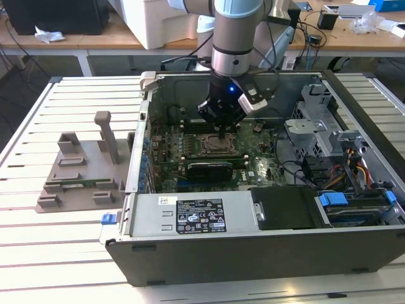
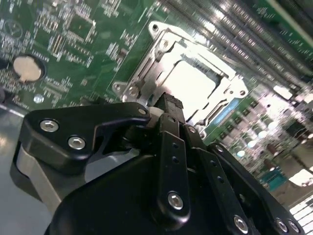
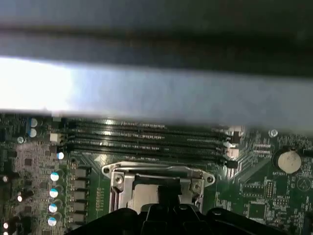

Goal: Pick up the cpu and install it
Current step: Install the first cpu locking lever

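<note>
Inside the metal socket frame [image 2: 188,88] on the green motherboard [image 2: 73,44], the cpu [image 2: 195,85] lies flat, apparently seated. Directly above hangs the gripper [image 2: 168,105], fingers seemingly pinched together, likely just beside its edge.

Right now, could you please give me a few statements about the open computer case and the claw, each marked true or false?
1. The black claw hangs over the metal-framed processor socket on the green motherboard. True.
2. The small silvery square cpu lies in that socket. True.
3. The cpu lies on the grey plastic fixture beside the case. False: it is in the socket.
4. The dark metal computer case is closed. False: its side is open.
</note>
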